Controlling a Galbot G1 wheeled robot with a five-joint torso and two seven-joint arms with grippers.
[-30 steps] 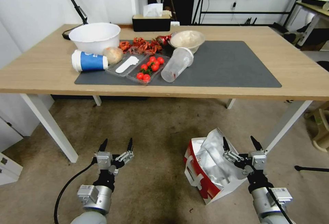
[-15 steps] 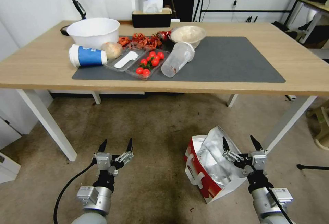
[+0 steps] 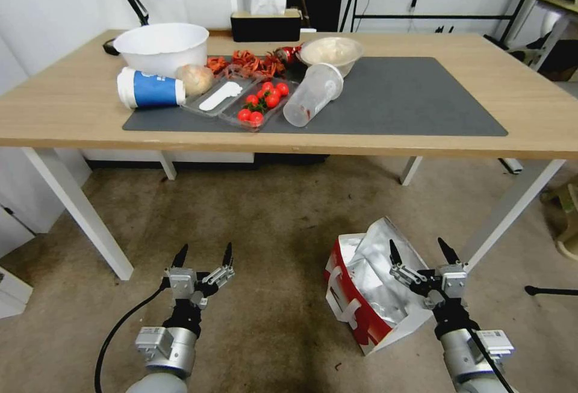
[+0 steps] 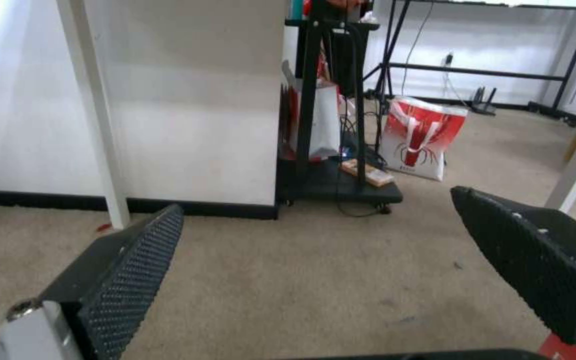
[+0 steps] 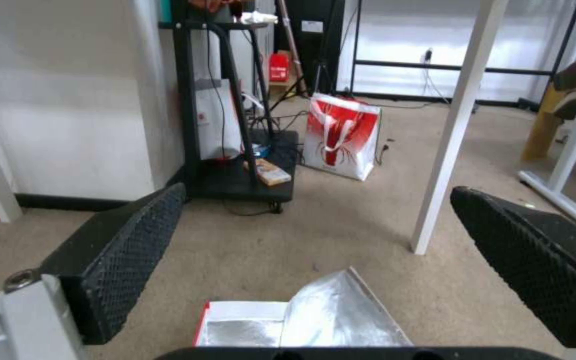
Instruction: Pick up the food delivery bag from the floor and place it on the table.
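Jaws of both grippers stood wide open and held nothing. Left gripper: poised low over bare floor, well apart from the bag, pointing toward the bench. In the left wrist view its two ribbed fingers framed carpet-like floor, with a white bench leg, a dark shelf cart and another red-and-white bag also in view. Centre: food delivery bag, resting on the floor in front of the bench, upright so that its open mouth and crinkled foil lining faced upward; a white strap handle hung on its red side. Right gripper: directly above the bag's open foil top, jaws spread over it and not visibly gripping any part; the right wrist view showed the foil flap just below and between the pads. Bench: a white bowl stood at the left, and the dark mat carried a tipped blue cup, a tray of cherry tomatoes and a toppled clear cup on the left half; the right half lay free.

Progress, as judged: early. Approach was under way, while grasp, lift and placement all remained.
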